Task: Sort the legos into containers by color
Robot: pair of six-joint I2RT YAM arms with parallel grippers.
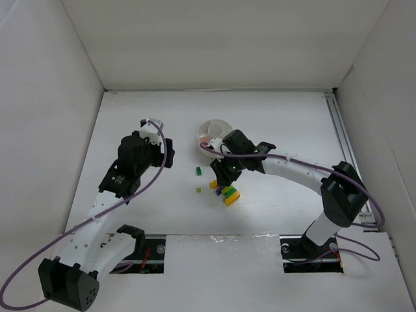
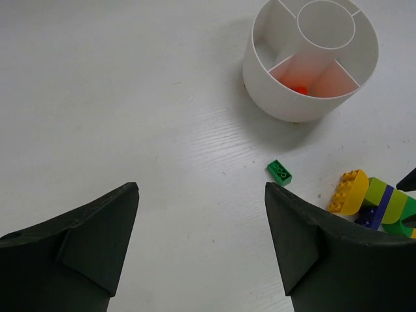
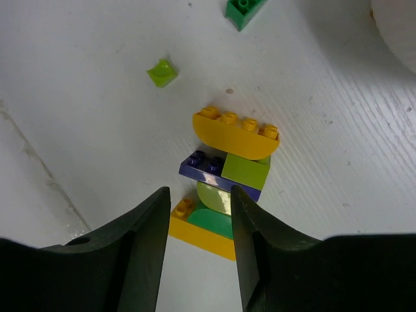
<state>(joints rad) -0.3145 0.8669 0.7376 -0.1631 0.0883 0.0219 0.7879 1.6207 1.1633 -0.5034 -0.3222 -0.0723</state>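
From above, the clump [image 1: 229, 194] is lying near the dish [image 1: 207, 127], with the right gripper [image 1: 224, 179] hovering over it. At the left wrist, the left gripper [image 2: 201, 188] is hanging released, and an orange brick [image 2: 299, 90] is lying in one wedge [image 2: 305, 75]. At the right wrist, fingers [image 3: 143, 240] are straddling the clump's end; I cannot tell whether they are gripping it.

Divided dish [image 2: 273, 97] sits far back, one brick [image 2: 299, 90] in a wedge, loose brick [image 1: 197, 171] nearer, tiny bit [image 1: 199, 190] left of the joined clump [image 1: 227, 194].

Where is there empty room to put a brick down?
Bare table lies behind the white dish along the back wall, and right of it. Crowded in front of the dish: green brick, joined clump, right arm's fingers.
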